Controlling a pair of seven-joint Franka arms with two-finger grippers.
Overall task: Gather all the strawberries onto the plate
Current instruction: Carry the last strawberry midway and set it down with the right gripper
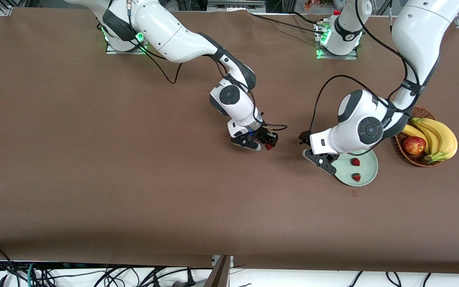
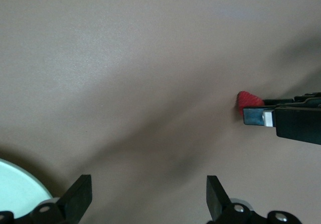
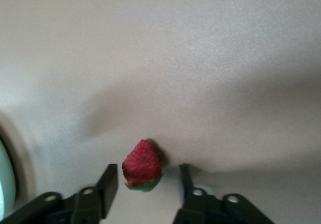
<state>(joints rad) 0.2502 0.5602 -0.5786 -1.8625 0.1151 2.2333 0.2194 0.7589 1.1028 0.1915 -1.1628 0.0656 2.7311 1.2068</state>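
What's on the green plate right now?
Two strawberries lie on the plate. The left claw and its arm cover the plate's edge, so anything under there is hidden. A third strawberry sits between the right claw's fingers.

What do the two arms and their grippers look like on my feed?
Both arms are glossy white with dark grey joint bands and round grey caps. Loose black cables trail along each. Green lights glow at both bases. The right gripper and left gripper are black, with angular black fingers on small metal screws.
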